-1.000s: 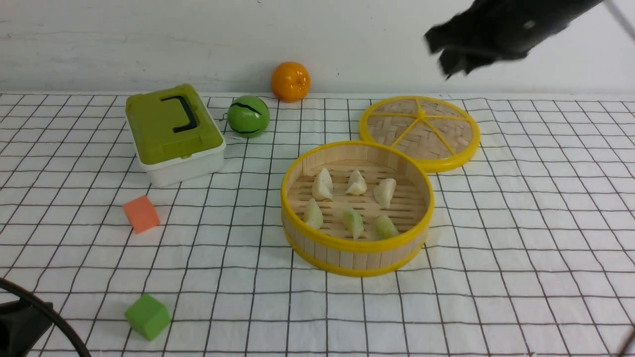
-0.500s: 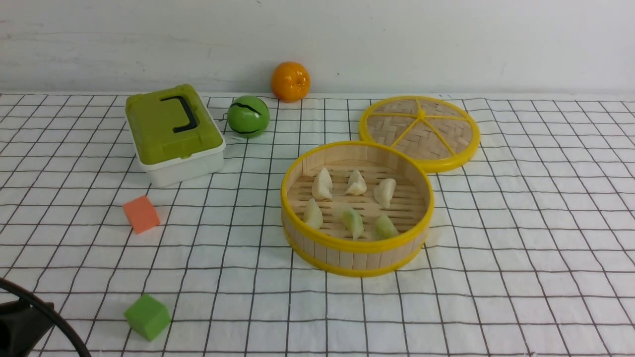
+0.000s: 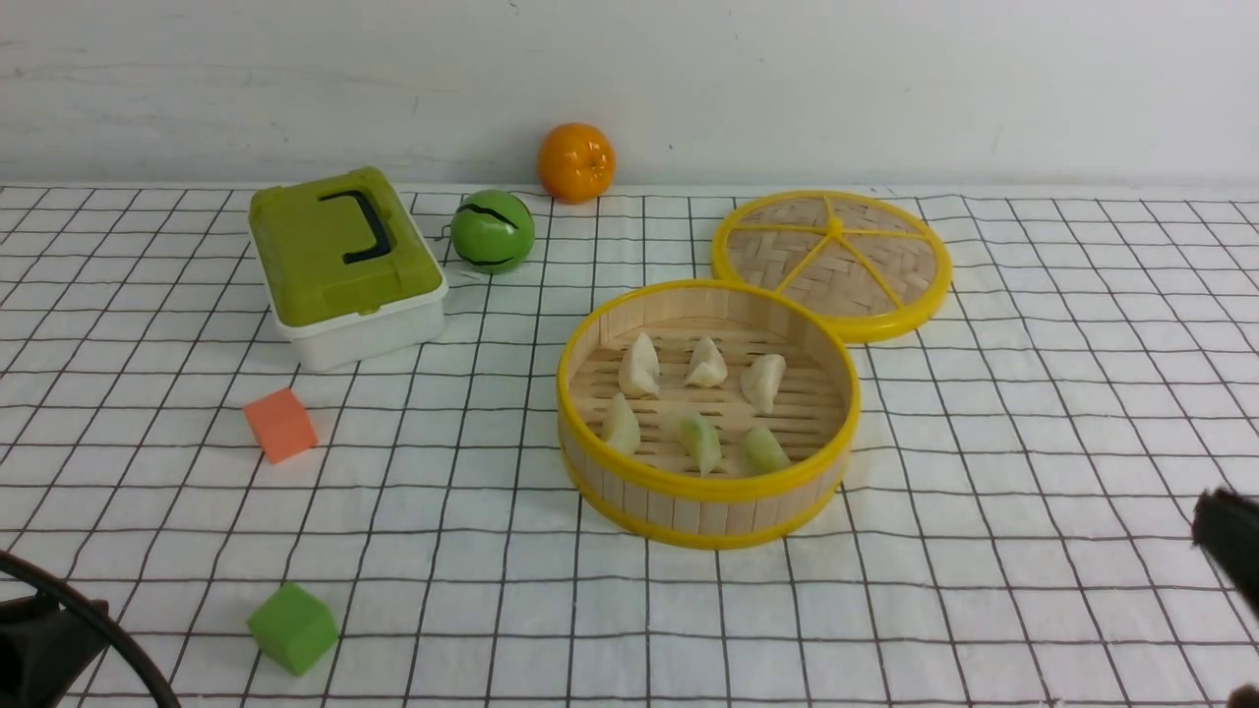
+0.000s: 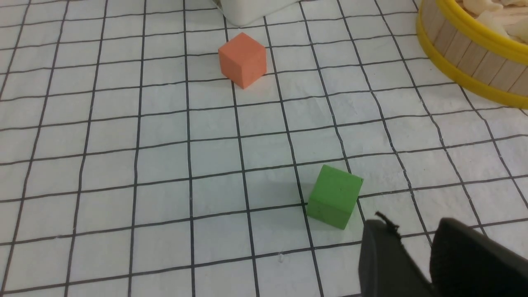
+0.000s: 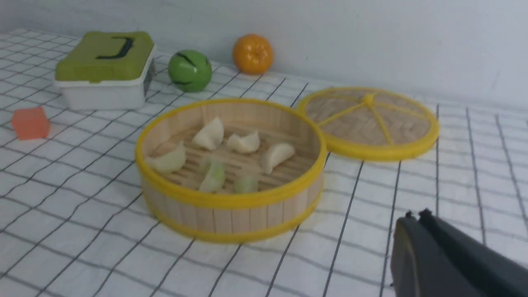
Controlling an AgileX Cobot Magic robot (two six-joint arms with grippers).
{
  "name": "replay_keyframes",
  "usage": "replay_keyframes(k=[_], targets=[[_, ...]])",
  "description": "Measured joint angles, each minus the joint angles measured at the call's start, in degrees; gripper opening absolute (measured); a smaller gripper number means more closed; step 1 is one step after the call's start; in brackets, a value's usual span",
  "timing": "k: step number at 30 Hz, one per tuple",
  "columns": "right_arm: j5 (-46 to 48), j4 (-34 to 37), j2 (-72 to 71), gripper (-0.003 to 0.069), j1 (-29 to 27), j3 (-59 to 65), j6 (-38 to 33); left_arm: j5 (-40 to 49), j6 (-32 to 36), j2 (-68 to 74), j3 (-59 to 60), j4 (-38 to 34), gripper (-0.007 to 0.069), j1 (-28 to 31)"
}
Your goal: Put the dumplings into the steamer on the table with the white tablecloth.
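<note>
The round bamboo steamer with yellow rims stands mid-table on the white tablecloth. Several pale dumplings lie on its slatted floor in two rows, the nearer ones tinged green; the right wrist view shows the steamer and dumplings too. My right gripper is shut and empty, high over the cloth to the right of the steamer, its dark tip at the front view's right edge. My left gripper stands open with nothing between its fingers, close to a green cube.
The steamer's flat woven lid lies behind it on the right. A green-lidded white box, a green ball and an orange sit at the back left. An orange cube and the green cube lie front left.
My right arm, blurred high at the top right a second ago, left the front view and now shows low at the right edge. Steamer and dumplings have not moved.
</note>
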Motion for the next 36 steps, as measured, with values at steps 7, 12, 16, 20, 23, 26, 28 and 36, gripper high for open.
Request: replay_keyframes(k=[7,12,16,20,23,26,28,36], targets=[[2.24,-3.38,0.00,-0.0012,0.00,7.31,2.47,0.00,0.00,0.00,0.00,0.00,0.0186,0.00],[3.72,-3.38,-1.69,-0.0012,0.00,7.49,2.60,0.00,0.00,0.00,0.00,0.00,0.0192,0.00],[3.21,-1.99,-7.44,-0.0012,-0.20,8.40,2.55,0.00,0.00,0.00,0.00,0.00,0.0198,0.00],[4.09,7.99,-15.08,-0.0012,-3.07,9.67,-3.24,0.00,0.00,0.00,0.00,0.00,0.0201,0.00],[5.04,22.48,-23.37,-0.0012,-8.29,12.25,-17.79,0.00,0.00,0.00,0.00,0.00,0.0206,0.00],[7.04,32.99,-28.86,-0.0012,-12.65,14.04,-31.65,0.00,0.00,0.00,0.00,0.00,0.0209,0.00],[8.51,37.28,-30.84,-0.0012,-14.50,14.19,-36.27,0.00,0.00,0.00,0.00,0.00,0.0210,0.00],[19.09,43.14,-31.90,-0.0012,-16.94,14.30,-44.34,0.03,0.00,0.05,0.00,0.00,0.0218,0.00]])
